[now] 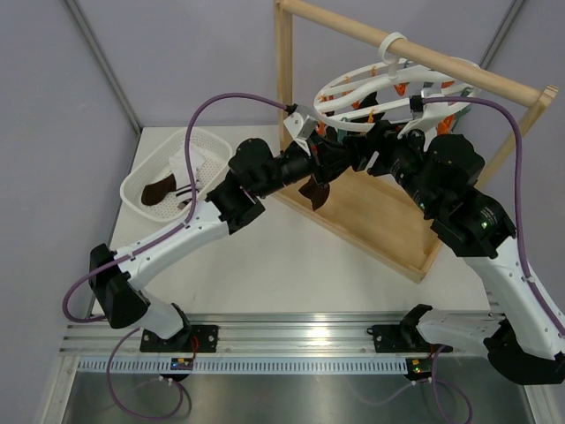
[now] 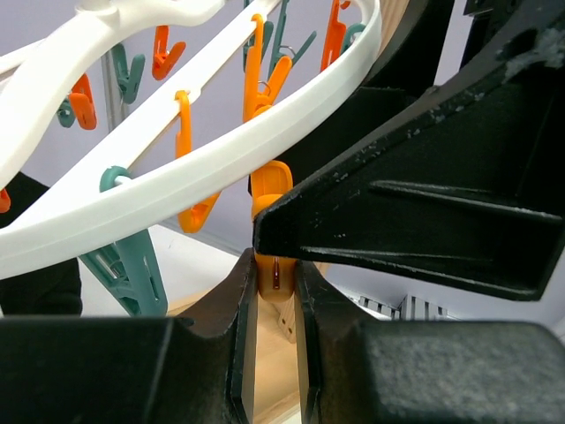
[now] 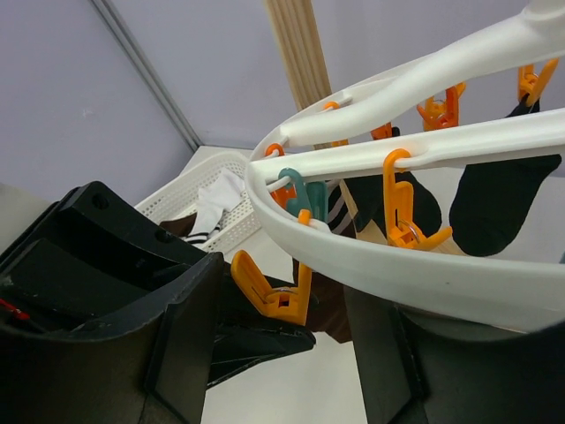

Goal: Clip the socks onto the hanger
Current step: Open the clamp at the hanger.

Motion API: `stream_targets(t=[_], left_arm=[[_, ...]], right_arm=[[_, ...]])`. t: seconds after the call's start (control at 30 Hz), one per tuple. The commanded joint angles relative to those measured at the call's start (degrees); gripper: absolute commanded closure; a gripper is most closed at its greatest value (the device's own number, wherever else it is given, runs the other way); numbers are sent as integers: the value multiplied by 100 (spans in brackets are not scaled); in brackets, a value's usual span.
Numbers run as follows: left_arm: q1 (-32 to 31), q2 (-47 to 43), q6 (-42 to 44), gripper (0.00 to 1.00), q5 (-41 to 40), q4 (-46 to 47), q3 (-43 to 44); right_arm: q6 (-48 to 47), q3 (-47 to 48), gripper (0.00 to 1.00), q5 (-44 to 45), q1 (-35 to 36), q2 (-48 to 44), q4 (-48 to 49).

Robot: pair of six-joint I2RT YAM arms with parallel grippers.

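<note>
The left hand [image 2: 274, 265] pinches an orange clip [image 2: 270, 190] beneath the hanger [image 2: 177, 181] rim. The right hand [image 3: 287, 309] is spread, straddling the clip. At centre frame of the top view the hands overlap. What holds the dark sock [image 1: 315, 193] below them is hidden.

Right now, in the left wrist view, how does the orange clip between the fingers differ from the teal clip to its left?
The orange clip sits between the fingers of the left gripper; the teal clip hangs free, with nothing touching it. They differ in colour too: the orange clip is bright, the teal clip darker. Both hang from the outer ring of the hanger.
</note>
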Motion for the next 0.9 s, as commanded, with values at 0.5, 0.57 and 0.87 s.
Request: stream_targets(t=[0.5, 0.57, 0.87], left_arm=[[-15, 75, -91, 99, 38, -910, 469], [-15, 92, -91, 99, 56, -936, 486], [-15, 154, -82, 100, 144, -1042, 478]], right_arm=[[-369, 84, 48, -501, -49, 43, 533], [-369, 85, 48, -457, -57, 43, 524], [-343, 14, 59, -282, -57, 8, 603]])
